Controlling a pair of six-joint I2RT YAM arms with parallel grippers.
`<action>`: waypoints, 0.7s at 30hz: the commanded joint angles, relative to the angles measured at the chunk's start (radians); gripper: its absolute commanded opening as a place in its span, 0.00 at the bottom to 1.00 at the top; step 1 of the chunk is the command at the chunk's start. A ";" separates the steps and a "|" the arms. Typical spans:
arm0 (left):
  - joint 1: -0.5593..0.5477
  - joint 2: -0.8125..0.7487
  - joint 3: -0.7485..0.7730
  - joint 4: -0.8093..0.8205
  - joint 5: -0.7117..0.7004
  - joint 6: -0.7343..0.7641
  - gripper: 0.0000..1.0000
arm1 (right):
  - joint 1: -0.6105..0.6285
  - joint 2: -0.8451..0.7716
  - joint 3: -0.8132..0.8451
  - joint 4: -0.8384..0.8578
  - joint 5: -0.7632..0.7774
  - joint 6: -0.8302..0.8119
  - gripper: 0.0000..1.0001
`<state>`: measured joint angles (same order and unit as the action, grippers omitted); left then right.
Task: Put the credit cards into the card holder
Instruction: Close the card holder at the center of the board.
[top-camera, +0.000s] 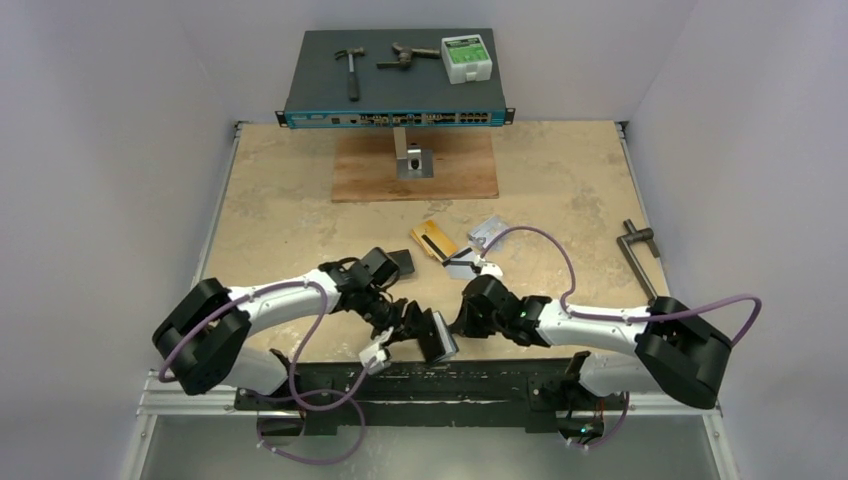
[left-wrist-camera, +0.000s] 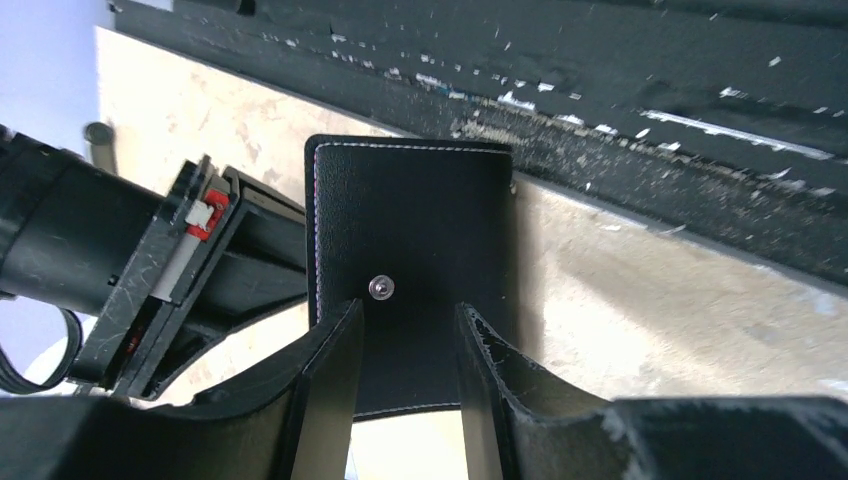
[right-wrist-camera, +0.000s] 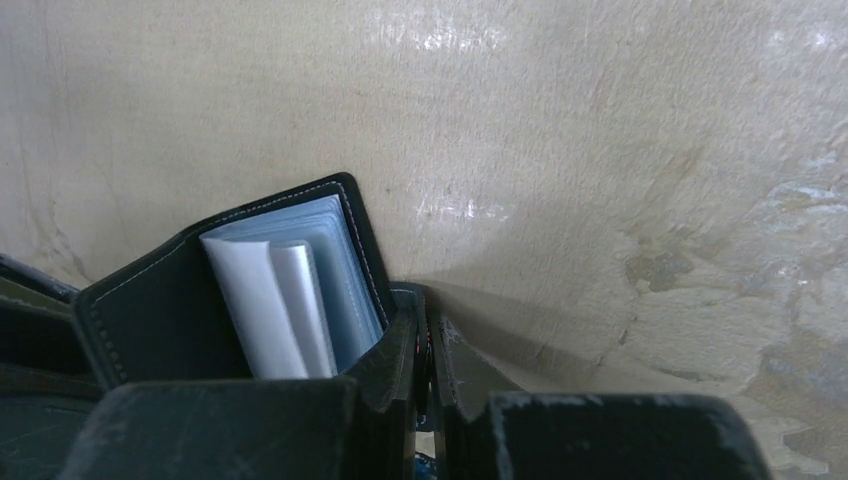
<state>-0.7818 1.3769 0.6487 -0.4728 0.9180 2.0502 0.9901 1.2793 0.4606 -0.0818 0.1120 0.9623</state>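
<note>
The right gripper (right-wrist-camera: 425, 335) is pressed together, pinching the edge of one cover of the card holder (right-wrist-camera: 150, 310). The holder stands open in the right wrist view, showing its clear pockets with pale inserts.

The left gripper (left-wrist-camera: 408, 305) is spread. Its two fingers (left-wrist-camera: 325, 400) stand apart in front of the holder's black outer face, either side of the small metal snap stud (left-wrist-camera: 380, 287). They do not clamp it, and I cannot tell whether the tips touch the leather. From above, the holder sits between the two grippers at the near edge of the desk (top-camera: 280, 210), close to the arms' bases.

The three credit cards lie on the desk farther back, apart from the holder. The gold-orange card (top-camera: 435, 238) is on the left and the silver-grey card (top-camera: 488, 232) on the right. The pale card with a dark stripe (top-camera: 461, 265) lies just in front of and between them. A plain black pouch (top-camera: 403, 262) lies just beside the left arm's wrist.

A metal crank handle (top-camera: 640, 250) rests near the desk's right edge. At the back, a network switch (top-camera: 395, 118) sits over a wooden board (top-camera: 450, 175), with a hammer (top-camera: 350, 68) and a green-and-white box (top-camera: 467, 57) on top of it.
</note>
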 joint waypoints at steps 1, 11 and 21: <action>-0.060 0.074 0.120 -0.113 -0.133 -0.028 0.39 | 0.009 -0.032 -0.054 -0.118 -0.010 0.001 0.00; -0.193 0.279 0.380 -0.352 -0.382 -0.302 0.35 | 0.008 -0.187 -0.108 -0.151 -0.018 0.037 0.17; -0.244 0.402 0.578 -0.404 -0.479 -0.647 0.28 | 0.008 -0.389 -0.155 -0.228 0.040 0.095 0.60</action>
<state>-1.0290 1.7725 1.1759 -0.8375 0.4728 1.5913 0.9951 0.9756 0.3393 -0.2214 0.0967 1.0191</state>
